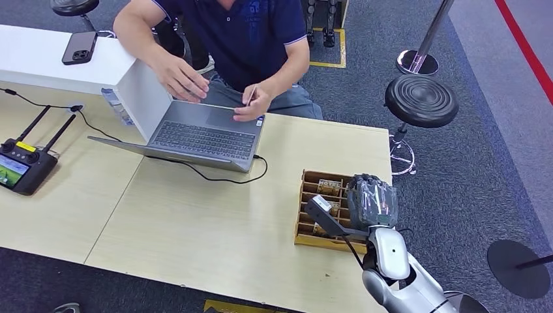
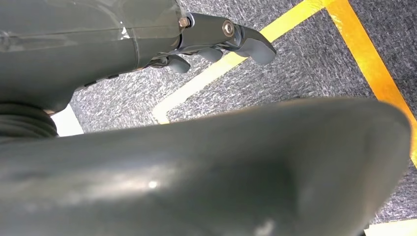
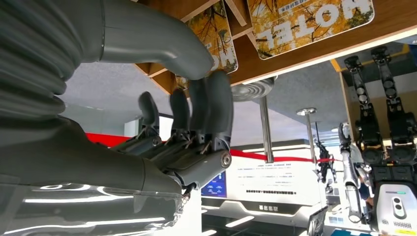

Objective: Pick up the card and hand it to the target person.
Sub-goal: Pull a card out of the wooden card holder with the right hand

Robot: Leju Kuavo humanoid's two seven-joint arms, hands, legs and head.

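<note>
R hand (image 1: 372, 201) over wooden card box (image 1: 312, 215) at desk (image 1: 195, 222) right edge; fingers (image 3: 196, 105) curled toward thumb above cards (image 3: 307, 22), nothing gripped. L hand (image 2: 216, 42) over floor, fingers open, empty. Person (image 1: 248, 39) at laptop (image 1: 202, 134), far edge.

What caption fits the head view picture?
Robot's right hand hovers over a wooden card box while a person uses a laptop.

Pale wooden tabletop (image 1: 195, 228): brown wooden compartmented tray (image 1: 312, 215) near its right edge, printed cards (image 1: 329, 188) in the compartments; robot's right hand (image 1: 372, 201) above the tray; open grey laptop (image 1: 202, 137) at the far side, person (image 1: 248, 39) seated behind it; black remote controller with antennas (image 1: 26, 166) at left; round black stool (image 1: 421, 101) on the floor, right of the tabletop.
</note>
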